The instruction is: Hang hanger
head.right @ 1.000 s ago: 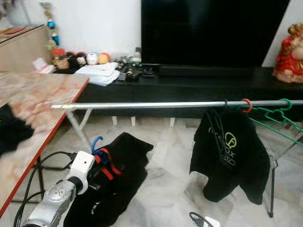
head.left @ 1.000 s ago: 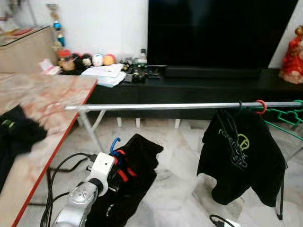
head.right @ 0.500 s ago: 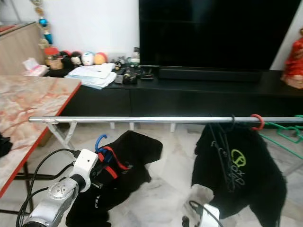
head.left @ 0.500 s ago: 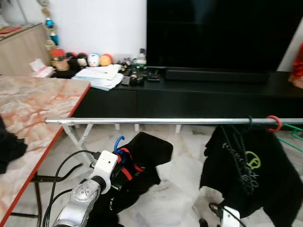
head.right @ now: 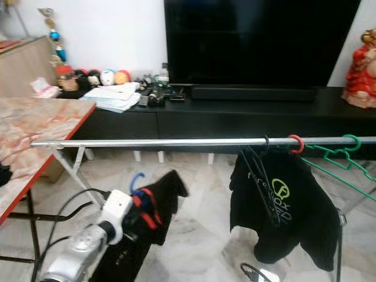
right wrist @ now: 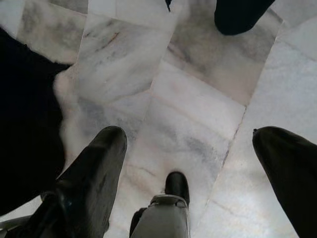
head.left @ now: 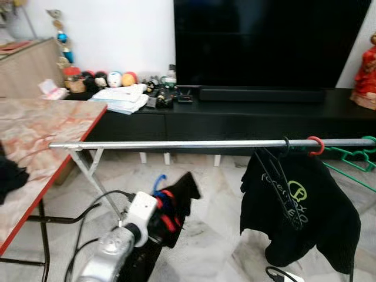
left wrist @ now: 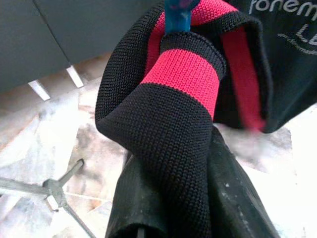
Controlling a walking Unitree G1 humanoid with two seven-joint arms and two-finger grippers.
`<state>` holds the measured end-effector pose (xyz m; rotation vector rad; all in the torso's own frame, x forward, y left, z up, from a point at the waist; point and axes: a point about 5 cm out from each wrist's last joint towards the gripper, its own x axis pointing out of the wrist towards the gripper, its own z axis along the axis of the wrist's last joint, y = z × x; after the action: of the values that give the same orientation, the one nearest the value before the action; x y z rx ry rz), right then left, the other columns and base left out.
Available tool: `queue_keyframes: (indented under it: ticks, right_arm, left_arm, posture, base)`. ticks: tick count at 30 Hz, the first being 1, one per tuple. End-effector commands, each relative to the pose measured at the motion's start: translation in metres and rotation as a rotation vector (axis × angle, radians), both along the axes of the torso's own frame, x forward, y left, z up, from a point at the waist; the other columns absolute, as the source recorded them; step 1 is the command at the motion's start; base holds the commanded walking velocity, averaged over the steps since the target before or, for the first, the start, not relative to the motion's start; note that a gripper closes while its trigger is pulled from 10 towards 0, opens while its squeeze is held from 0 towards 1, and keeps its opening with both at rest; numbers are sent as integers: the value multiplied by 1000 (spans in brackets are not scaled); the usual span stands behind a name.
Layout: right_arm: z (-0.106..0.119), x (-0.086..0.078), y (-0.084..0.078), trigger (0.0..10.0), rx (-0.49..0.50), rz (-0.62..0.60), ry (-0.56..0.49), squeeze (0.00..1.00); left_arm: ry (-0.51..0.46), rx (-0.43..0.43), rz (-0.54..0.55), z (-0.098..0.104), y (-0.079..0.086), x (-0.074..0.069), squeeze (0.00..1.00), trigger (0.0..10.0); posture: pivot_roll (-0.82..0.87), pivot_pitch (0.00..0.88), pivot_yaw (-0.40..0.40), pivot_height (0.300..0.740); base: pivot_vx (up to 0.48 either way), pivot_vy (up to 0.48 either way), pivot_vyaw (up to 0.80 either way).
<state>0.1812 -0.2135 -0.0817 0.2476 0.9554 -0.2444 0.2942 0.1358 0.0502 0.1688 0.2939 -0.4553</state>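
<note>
Below the rail [head.left: 176,144], left pincer [head.left: 157,207] clamps blue hanger [head.left: 159,182].

Since a second ago, we see our left gripper [head.left: 160,207] has carried the blue hanger [head.left: 157,183] with its black and red garment [head.left: 176,208] toward three o'clock, closer under the rail [head.left: 176,144]. The garment's body, which spread wide toward five o'clock from the hook, now hangs narrower and bunched. Our view has also swung: the rail's free end [head.left: 53,144] sits further toward nine o'clock, and the hung black shirt [head.left: 296,211] with the red hook [head.left: 315,145] is fully back in frame.
</note>
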Motion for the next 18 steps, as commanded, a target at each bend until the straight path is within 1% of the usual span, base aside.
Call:
queue_keyframes:
  ticks: [1,3,6,9,10,11,12,13,16,18]
  right_arm:
    - [1,5,4,10000,10,3,-14,0]
    - [2,5,5,10000,10,3,-16,0]
    - [2,6,5,10000,11,4,-18,0]
    - [1,5,6,10000,13,5,-16,0]
    - [-1,-1,6,10000,13,4,-5,0]
    - [-1,-1,6,10000,13,4,-5,0]
    - [-4,-7,5,10000,13,1,5,0]
    - [-5,-9,5,10000,14,0,8,0]
    - [-6,-12,5,10000,15,-4,13,0]
    - [-5,-10,3,10000,12,-4,19,0]
  left_arm:
    - [-40,23,20,9,7,4,0,10000]
    - [-47,28,27,10,8,5,0,10000]
    - [-49,26,34,10,8,6,0,10000]
    - [-29,33,25,8,8,6,0,10000]
    - [-27,35,-8,7,6,4,0,10000]
    - [-27,35,-8,7,6,4,0,10000]
    - [-29,18,-38,8,4,2,0,10000]
    - [-28,-1,-52,8,3,1,0,10000]
    - [-46,-17,-45,11,3,1,0,10000]
    - [-48,-17,-42,12,4,2,0,10000]
  posture:
    - [26,11,4,740]
    - [26,11,4,740]
    - [26,10,4,740]
    - [28,11,3,740]
    - [28,11,3,740]
    - [28,11,3,740]
    - [28,12,2,740]
    - [27,13,3,740]
    - [28,13,3,740]
    - [30,12,2,740]
  base:
    - [0,0,0]
    - [0,-163,0]
    - [0,-458,0]
    - [0,0,0]
    - [0,0,0]
    - [0,0,0]
    - [0,0,0]
    - [0,0,0]
    - [0,0,0]
    - [0,0,0]
